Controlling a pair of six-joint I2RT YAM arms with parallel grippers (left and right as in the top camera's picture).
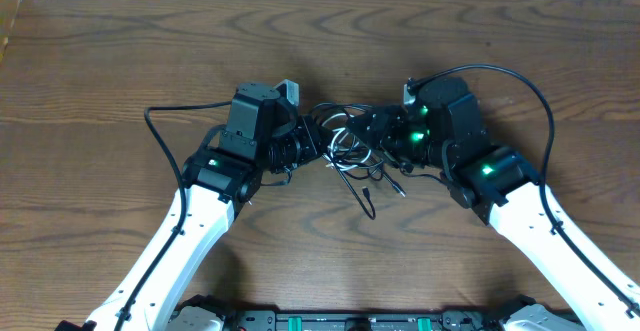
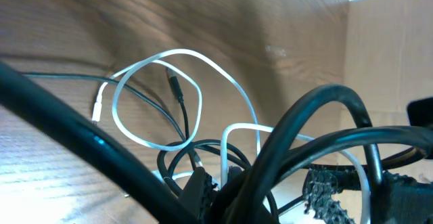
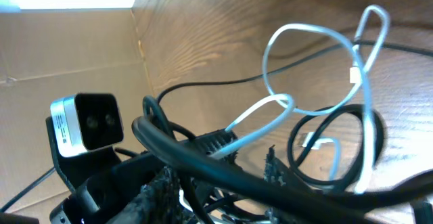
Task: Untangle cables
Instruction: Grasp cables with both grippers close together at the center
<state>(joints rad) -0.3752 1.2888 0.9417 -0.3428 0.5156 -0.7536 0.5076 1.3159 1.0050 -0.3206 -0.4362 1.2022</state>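
Observation:
The cables (image 1: 352,156) hang in a black and white tangle above the table between my two grippers. My left gripper (image 1: 316,141) is at the tangle's left side; in the left wrist view its fingers (image 2: 211,187) are closed together, with white loops (image 2: 159,99) and thin black cords beyond. In the right wrist view the white cable (image 3: 260,119) runs out from the left gripper's ribbed finger (image 3: 218,143). My right gripper (image 1: 368,131) is at the tangle's right side; its fingers (image 3: 220,183) stand partly apart, with a black cable crossing between them.
Wooden table (image 1: 120,61) all round. Cardboard walls stand at the table's sides. Thick black arm cables arc beside each wrist (image 1: 540,101) (image 1: 160,136). The left wrist camera (image 3: 88,126) sits close to the right gripper.

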